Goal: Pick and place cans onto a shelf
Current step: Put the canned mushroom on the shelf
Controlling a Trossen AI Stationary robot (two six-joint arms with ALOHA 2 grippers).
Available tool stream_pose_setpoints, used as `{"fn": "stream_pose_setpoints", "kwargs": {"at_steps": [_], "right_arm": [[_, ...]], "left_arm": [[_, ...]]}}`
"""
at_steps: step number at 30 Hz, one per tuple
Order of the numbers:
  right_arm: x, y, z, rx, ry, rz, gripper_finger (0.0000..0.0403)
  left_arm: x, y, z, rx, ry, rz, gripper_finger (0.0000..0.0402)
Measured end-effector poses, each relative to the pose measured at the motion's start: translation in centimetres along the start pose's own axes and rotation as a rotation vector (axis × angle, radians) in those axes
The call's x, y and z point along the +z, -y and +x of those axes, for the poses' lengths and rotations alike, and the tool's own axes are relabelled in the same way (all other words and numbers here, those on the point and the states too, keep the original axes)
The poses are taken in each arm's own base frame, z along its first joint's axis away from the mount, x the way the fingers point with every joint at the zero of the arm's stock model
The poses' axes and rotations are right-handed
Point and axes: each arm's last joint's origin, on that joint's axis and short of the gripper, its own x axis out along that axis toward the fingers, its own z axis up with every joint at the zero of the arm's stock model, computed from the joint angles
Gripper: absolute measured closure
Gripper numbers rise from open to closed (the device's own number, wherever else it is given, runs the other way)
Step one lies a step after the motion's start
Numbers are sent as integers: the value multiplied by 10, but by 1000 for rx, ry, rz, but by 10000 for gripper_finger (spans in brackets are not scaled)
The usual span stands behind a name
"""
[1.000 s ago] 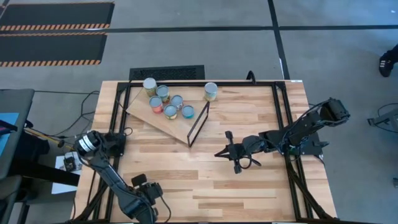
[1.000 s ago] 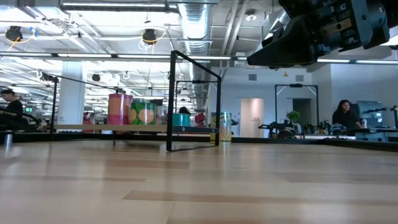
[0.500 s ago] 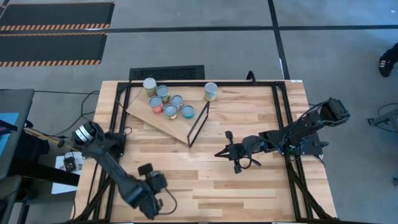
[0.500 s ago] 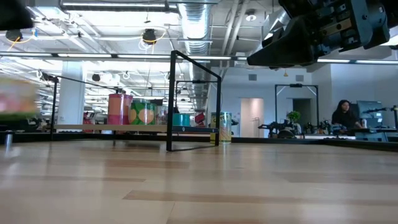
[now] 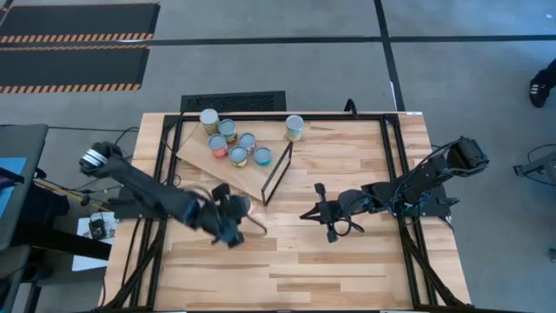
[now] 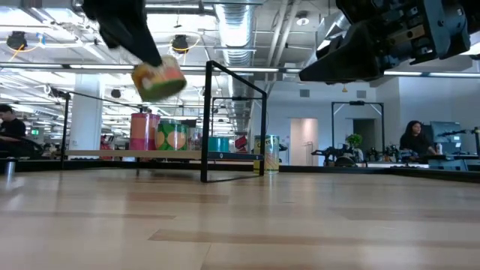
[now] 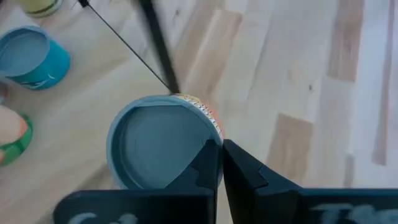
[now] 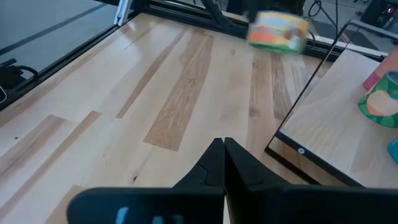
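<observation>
step: carry to shelf point(image 5: 228, 169) | left gripper point(image 5: 233, 215) clamped on can point(image 6: 159, 79), airborne beside black frame point(image 5: 277, 172) | right gripper point(image 5: 323, 211) closed, empty, idle mid-table | next: lift over frame, set beside shelved cans

No readable words, brands or numbers anywhere; can point(image 6: 159, 79) labels show only blurred colour patches, too small or smeared to make out.
</observation>
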Motion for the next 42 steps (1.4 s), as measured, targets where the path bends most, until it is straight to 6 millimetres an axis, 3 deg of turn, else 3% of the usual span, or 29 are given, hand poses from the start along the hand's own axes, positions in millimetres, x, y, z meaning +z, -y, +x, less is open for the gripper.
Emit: {"fn": "stream_pose_setpoints", "kwargs": {"at_steps": [7, 11, 25, 42], "right_arm": [[-1, 0, 0, 0, -6, 0, 391], [0, 0, 0, -2, -4, 0, 391], [0, 0, 0, -3, -6, 0, 391], [-1, 0, 0, -3, -8, 0, 391]], "left_arm": [[-8, -68, 23, 15, 23, -102, 401], [2, -87, 35, 13, 20, -95, 401], [8, -108, 81, 39, -35, -96, 392], [15, -118, 83, 95, 18, -50, 383]]}}
